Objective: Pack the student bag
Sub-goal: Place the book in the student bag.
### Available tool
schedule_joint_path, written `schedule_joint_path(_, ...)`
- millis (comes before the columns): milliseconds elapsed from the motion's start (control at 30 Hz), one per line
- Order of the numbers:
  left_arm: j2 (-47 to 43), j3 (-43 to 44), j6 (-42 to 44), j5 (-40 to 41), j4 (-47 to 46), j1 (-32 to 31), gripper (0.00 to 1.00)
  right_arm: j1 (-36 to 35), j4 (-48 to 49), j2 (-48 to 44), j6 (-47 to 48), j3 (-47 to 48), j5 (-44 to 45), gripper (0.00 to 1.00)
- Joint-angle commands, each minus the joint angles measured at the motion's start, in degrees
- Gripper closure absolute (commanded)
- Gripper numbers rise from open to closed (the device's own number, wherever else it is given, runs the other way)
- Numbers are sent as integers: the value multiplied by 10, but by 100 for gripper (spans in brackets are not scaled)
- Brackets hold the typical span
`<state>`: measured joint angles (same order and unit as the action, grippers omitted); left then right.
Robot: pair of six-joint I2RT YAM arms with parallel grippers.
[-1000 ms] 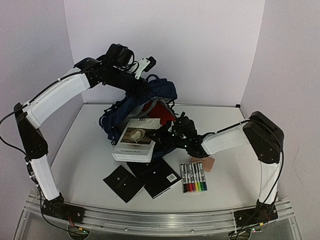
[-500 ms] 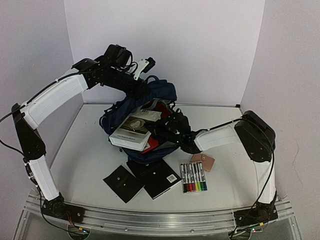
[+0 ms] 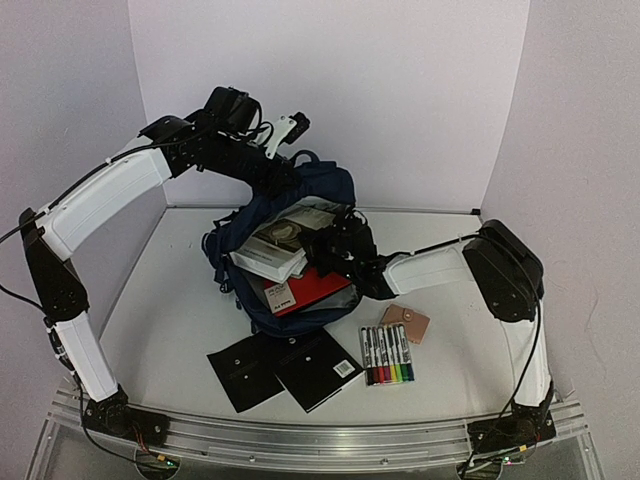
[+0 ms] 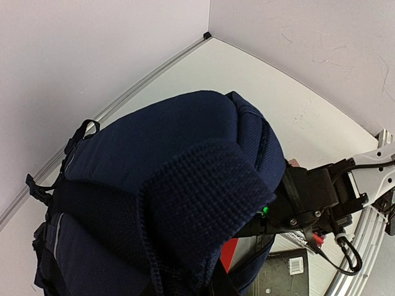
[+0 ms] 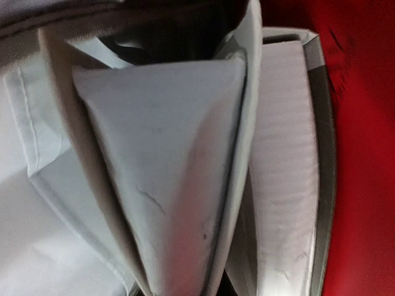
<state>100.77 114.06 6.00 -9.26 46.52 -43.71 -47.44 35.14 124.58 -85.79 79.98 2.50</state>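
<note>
The student bag (image 3: pixel 325 190) stands at the back middle of the worktop (image 3: pixel 165 290), its mouth open toward the arms. A second ago its front sagged less. Now it hangs lower, and the mouth takes in the books.

The left gripper (image 3: pixel 278 168) is clenched on the fabric at the bag's top and holds it high, much as before. In the left wrist view the navy cloth covers its fingers.

The right gripper (image 3: pixel 332 243) grasps the white book (image 3: pixel 272 252) by its right edge. A second ago that book lay tilted in front of the bag, over the black notebooks. It has since been carried up and back, and now sits partly inside the mouth.

The red book (image 3: pixel 310 290), earlier seen higher inside, now lies at the lower lip beneath the white one.

Two black notebooks (image 3: pixel 245 368) lie side by side near the front edge, their back edges still partly covered by the bag.

The marker pack (image 3: pixel 387 354) lies to their right, unmoved.

The tan wallet (image 3: pixel 406 322), formerly half hidden by the right arm, shows whole just behind the markers.
</note>
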Motion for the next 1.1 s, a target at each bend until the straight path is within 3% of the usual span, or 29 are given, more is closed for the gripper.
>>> schedule_joint_path(0, -87, 44, -20, -64, -111, -11, 100, 17, -111, 34, 28, 47, 129, 100)
schedule_joint_path(333, -60, 48, -47, -112, -118, -11, 100, 11, -128, 111, 10, 150, 182, 99)
schedule_joint_path(533, -49, 19, -87, -111, -121, -11, 100, 13, -126, 134, 86, 207, 194, 73)
schedule_joint_path(700, -52, -13, -124, -72, -132, 26, 100, 13, -113, 56, 173, 152, 164, 55)
schedule_joint_path(867, -62, -58, -167, -63, -173, 76, 100, 11, -82, -69, 203, 2, 124, 35)
schedule_joint_path(1067, -61, -88, -193, -83, -219, 107, 100, 6, -47, -172, 205, -136, 73, 21)
